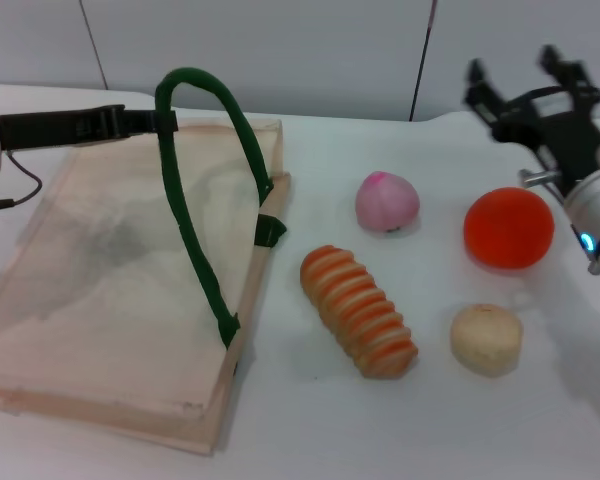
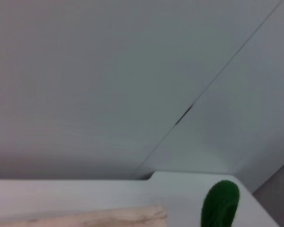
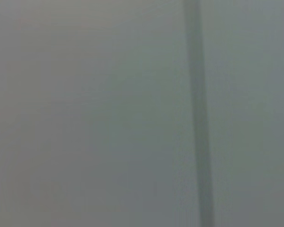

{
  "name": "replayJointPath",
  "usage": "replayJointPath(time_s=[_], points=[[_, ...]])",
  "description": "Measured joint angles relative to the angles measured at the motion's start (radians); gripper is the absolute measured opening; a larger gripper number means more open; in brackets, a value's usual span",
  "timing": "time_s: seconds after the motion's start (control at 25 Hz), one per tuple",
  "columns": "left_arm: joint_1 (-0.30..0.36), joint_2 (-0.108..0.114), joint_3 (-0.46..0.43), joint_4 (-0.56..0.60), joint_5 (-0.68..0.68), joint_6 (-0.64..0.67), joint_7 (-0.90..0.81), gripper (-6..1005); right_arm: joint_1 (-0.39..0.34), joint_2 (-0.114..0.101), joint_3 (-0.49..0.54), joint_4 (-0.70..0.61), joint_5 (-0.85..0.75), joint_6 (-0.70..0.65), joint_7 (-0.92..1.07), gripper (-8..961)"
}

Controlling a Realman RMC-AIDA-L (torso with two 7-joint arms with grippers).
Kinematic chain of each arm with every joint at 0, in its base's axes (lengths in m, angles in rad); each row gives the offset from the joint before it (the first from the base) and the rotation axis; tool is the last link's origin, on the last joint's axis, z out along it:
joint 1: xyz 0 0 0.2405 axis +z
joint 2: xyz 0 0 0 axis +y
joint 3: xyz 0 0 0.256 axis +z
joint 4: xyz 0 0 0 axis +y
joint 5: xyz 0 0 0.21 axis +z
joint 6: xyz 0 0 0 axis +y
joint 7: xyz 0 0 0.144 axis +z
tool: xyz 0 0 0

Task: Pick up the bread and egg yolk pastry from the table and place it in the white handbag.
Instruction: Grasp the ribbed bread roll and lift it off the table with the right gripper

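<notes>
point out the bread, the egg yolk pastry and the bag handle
bread [image 1: 358, 324], head view, on a middle ridge of the loaf
egg yolk pastry [image 1: 486, 338], head view, on its rounded top
bag handle [image 1: 187, 228], head view, on the near side of the raised green loop

The white handbag [image 1: 110, 290] is cut off at the head view's left edge, and its mouth stays hidden. Beside the bag, the left hand [image 1: 165, 122] meets the green handle [image 1: 195, 190], its grip unreadable. Beyond the bag, the right hand [image 1: 525, 85] is blurred. The right wrist view shows only blur.
</notes>
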Motion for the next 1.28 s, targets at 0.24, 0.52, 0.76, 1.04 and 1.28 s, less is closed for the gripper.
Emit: replayJointPath(time_s=[0.24,0.52,0.76,1.04,1.28], points=[[0.024,0.000,0.000,-0.022,-0.080,-0.031,0.080,130,-0.016,-0.100,0.001,-0.211,-0.194,-0.264,-0.001,884],[0.065,0.021,0.000,-0.023,-0.202,-0.115,0.125,130,-0.061,-0.169,0.070,-0.471,-0.365,-0.675,-0.014,884],[0.087,0.031,0.000,-0.023,-0.266,-0.152,0.142,130,-0.125,-0.093,0.243,-0.615,-0.476,-1.119,-0.133,884],[0.091,0.031,-0.014,-0.023,-0.284,-0.168,0.149,130,-0.120,-0.026,0.341,-0.633,-0.477,-1.398,-0.218,884],[0.093,0.031,-0.015,-0.024,-0.338,-0.210,0.170,130,-0.078,0.005,0.346,-0.593,-0.475,-1.475,-0.218,884]])
